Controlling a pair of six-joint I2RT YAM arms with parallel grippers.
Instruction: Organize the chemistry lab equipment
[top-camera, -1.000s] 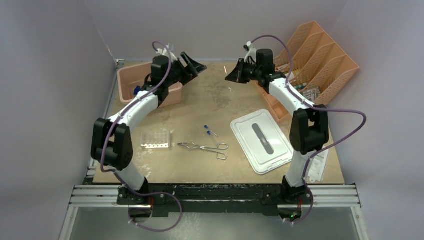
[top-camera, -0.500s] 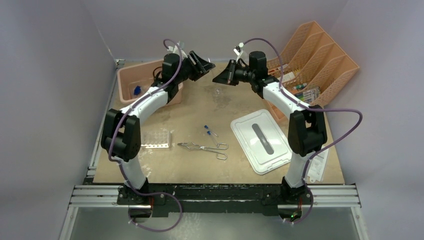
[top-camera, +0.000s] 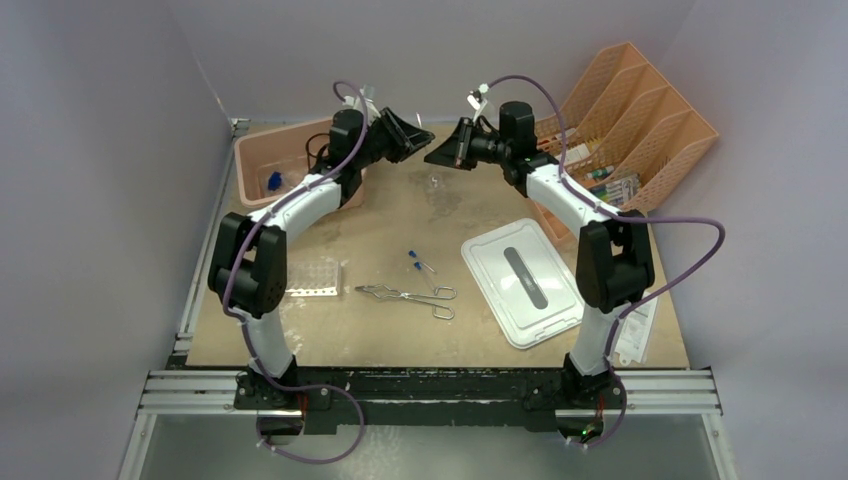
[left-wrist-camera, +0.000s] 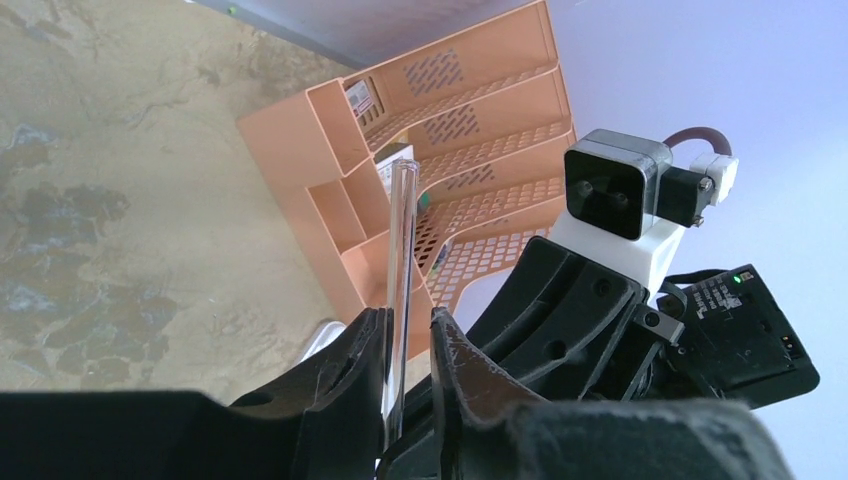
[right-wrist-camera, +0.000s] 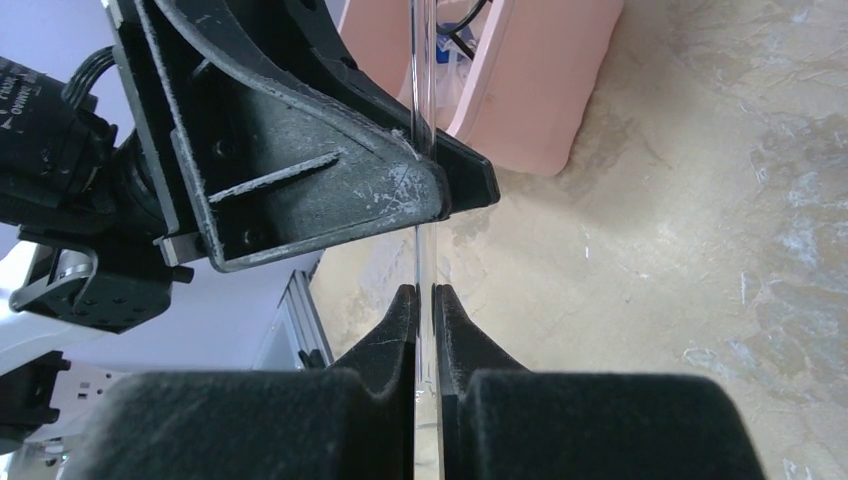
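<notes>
Clear thin tube (left-wrist-camera: 400, 240), straight, pinched in right tool (right-wrist-camera: 425, 305), loose within left tool (left-wrist-camera: 408, 335).

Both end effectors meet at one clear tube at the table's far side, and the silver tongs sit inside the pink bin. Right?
No: the silver tongs lie on the table near the blue-capped vials, not in the pink bin; the top external view shows it. The rest holds.
</notes>
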